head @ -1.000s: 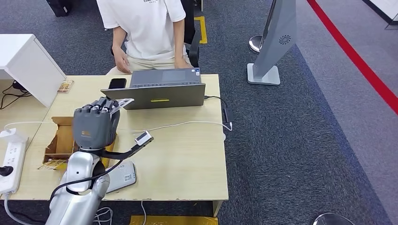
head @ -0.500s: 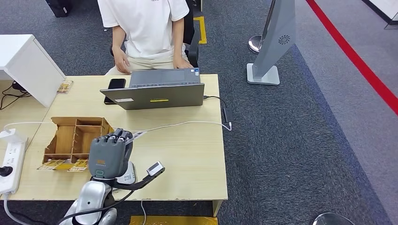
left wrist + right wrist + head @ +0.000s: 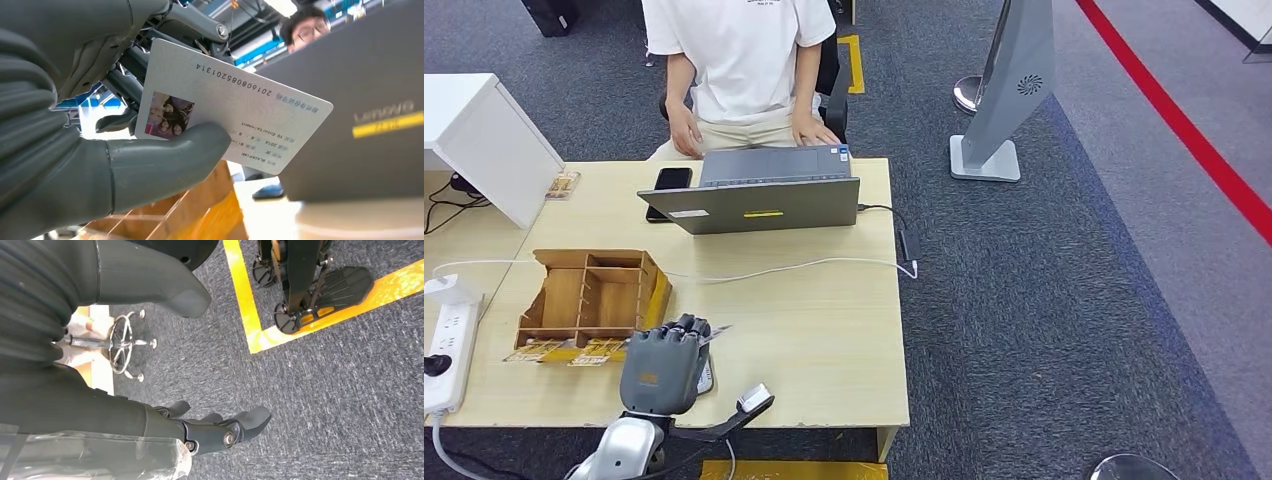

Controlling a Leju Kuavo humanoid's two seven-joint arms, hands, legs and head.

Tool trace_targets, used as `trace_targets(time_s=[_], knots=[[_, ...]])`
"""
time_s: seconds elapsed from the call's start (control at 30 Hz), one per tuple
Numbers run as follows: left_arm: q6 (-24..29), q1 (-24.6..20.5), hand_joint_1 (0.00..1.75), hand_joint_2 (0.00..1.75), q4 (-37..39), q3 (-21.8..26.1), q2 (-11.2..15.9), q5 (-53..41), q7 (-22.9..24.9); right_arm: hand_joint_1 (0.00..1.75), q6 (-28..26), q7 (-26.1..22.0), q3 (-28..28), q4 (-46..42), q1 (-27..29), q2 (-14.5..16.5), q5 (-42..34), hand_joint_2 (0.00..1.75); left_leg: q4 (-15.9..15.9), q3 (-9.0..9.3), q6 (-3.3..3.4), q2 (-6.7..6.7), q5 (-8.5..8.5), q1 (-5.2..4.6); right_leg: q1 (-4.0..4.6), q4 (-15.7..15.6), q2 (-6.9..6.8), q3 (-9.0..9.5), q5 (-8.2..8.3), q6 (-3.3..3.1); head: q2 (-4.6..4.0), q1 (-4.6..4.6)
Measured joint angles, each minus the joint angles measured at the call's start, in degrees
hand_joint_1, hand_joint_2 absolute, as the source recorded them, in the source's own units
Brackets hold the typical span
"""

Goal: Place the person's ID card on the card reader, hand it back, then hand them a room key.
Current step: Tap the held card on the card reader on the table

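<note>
One ID card (image 3: 225, 107) pinched by left hand (image 3: 662, 365) thumb and fingers (image 3: 125, 82) — low over counter (image 3: 824, 330), laptop (image 3: 759, 195) at 12 o'clock; right hand (image 3: 215, 430) fingers spread, holding nothing.

Light wood table (image 3: 824, 330) at left, on dark grey carpet floor (image 3: 1044, 330). Red line (image 3: 1184, 125) on floor toward 2 o'clock. Grey stand (image 3: 1009, 95) at 1 o'clock. White cabinet (image 3: 484, 140) at 10 o'clock. Yellow floor tape (image 3: 247, 305) under right wrist view.
</note>
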Motion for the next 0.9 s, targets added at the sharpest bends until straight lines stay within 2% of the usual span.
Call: trace_targets(time_s=[0.47, 0.77, 0.9], knots=[[-1.4, 2.4, 1.75, 1.75, -0.2, -0.2, 0.7, 0.0, 0.1, 0.00, 0.0, -0.5, -0.9, 0.0, 0.0, 0.2, 0.0, 1.75, 0.0, -0.01, 0.00, -0.01, 0.00, 0.00, 0.00, 0.0, -0.01, 0.01, 0.00, 0.00, 0.00, 0.00], [-1.6, 7.7, 1.75, 1.75, -2.7, -0.1, 2.2, 0.0, 1.9, 0.00, -0.2, -0.3, -2.1, 0.0, 0.2, 0.2, -0.1, 1.75, 0.0, -0.02, 0.00, -0.01, -0.01, 0.01, 0.00, 0.0, -0.02, 0.00, -0.03, 0.01, 0.00, 0.00], [-1.7, 9.5, 1.75, 1.75, -3.8, 0.7, 2.4, 0.0, 0.9, 0.00, -0.2, -0.3, -2.1, 0.0, 0.2, 0.2, 0.0, 1.75, 0.0, -0.06, 0.00, -0.02, -0.01, 0.01, 0.00, 0.0, -0.02, 0.00, -0.06, 0.06, 0.00, 0.01]])
